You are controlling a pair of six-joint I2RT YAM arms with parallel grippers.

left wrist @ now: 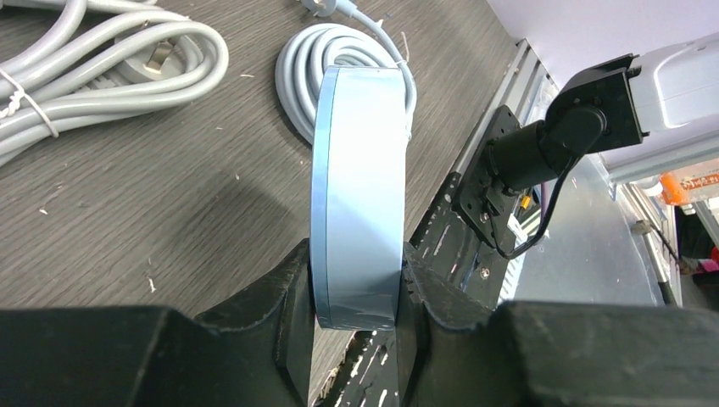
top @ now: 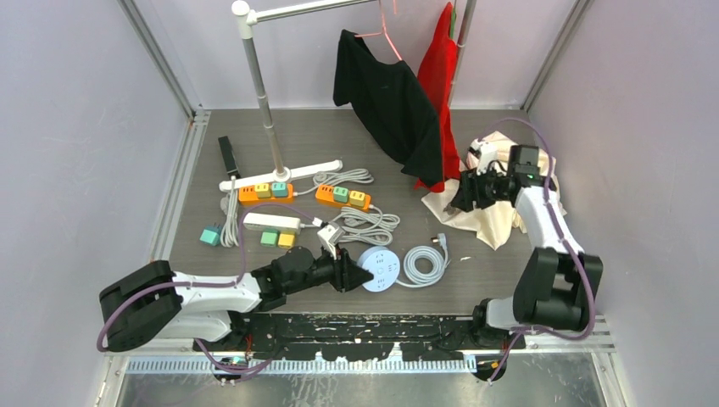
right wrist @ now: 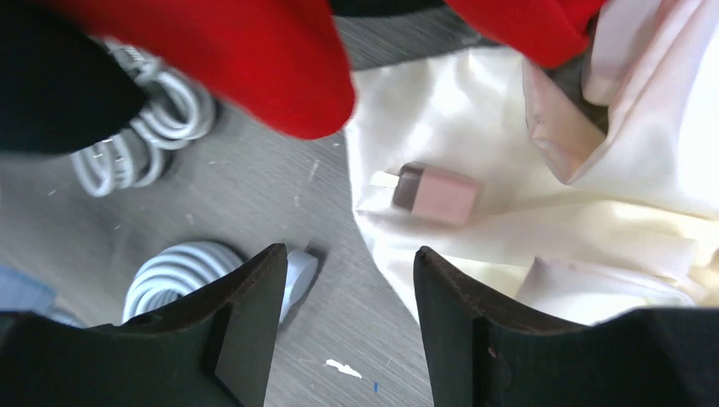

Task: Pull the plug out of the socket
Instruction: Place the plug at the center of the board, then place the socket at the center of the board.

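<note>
Grey tabletop (top: 509, 254): round socket (left wrist: 356, 170) tight in left hand (left wrist: 356, 284); pink plug (right wrist: 437, 193) beyond parted right hand (right wrist: 349, 284).

No text is legible; marks on the orange tag (left wrist: 687, 188) are blurred.

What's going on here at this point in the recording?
The left pincer is clamped on the round blue socket. The right pincer hangs open, holding nothing, above the cream cloth. A pink plug lies loose on that cloth, well apart from the socket, so the plug is already off.
</note>
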